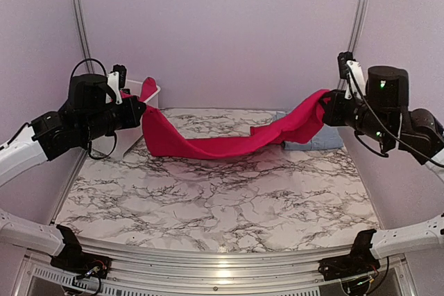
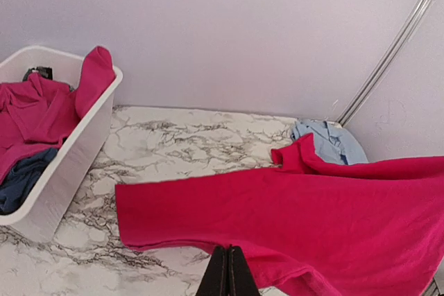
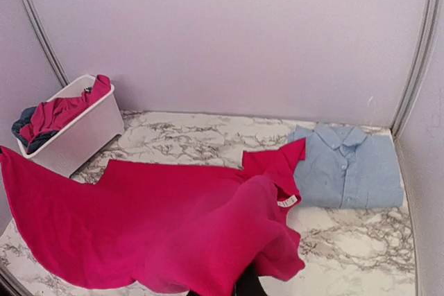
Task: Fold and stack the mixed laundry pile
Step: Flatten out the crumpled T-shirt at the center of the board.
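Note:
A bright red garment (image 1: 229,142) hangs stretched between my two grippers above the marble table, sagging onto it in the middle. My left gripper (image 1: 141,110) is shut on its left end; the left wrist view shows the shut fingertips (image 2: 229,272) pinching the red cloth's edge (image 2: 291,220). My right gripper (image 1: 326,109) is shut on its right end, mostly hidden by red cloth (image 3: 173,233) in the right wrist view. A folded light blue shirt (image 1: 316,140) lies at the back right, also in the right wrist view (image 3: 350,168). More red and dark blue garments (image 2: 31,123) fill the basket.
A white plastic basket (image 2: 83,143) stands at the back left by the wall, also in the top view (image 1: 142,91). Metal frame posts (image 1: 78,12) rise at both back corners. Marble tabletop (image 1: 222,199) lies in front of the red garment.

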`<action>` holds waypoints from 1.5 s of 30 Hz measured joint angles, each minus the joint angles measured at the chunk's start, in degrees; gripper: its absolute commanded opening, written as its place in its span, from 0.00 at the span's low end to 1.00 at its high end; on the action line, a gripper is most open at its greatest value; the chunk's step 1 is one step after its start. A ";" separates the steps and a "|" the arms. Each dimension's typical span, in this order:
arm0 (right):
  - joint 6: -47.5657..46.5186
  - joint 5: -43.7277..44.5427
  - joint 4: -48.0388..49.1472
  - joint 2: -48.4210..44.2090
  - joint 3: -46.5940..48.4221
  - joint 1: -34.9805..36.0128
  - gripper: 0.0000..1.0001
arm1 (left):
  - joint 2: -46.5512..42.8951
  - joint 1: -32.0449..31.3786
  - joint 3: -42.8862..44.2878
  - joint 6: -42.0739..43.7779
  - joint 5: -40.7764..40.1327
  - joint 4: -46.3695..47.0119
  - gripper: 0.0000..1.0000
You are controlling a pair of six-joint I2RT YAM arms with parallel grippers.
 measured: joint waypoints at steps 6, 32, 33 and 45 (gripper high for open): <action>-11.26 1.16 1.84 -2.34 14.08 0.11 0.00 | -3.56 -1.27 8.59 6.67 1.14 0.39 0.00; -38.18 0.68 17.31 6.36 25.83 -4.46 0.00 | 4.46 3.78 27.34 16.22 -0.59 1.79 0.00; -37.70 -0.17 17.40 7.30 24.87 -7.80 0.00 | 6.23 6.21 27.21 15.15 -0.33 1.62 0.00; -25.79 -22.62 25.27 24.13 5.25 -36.48 0.00 | 30.21 15.28 23.32 9.27 6.16 5.75 0.00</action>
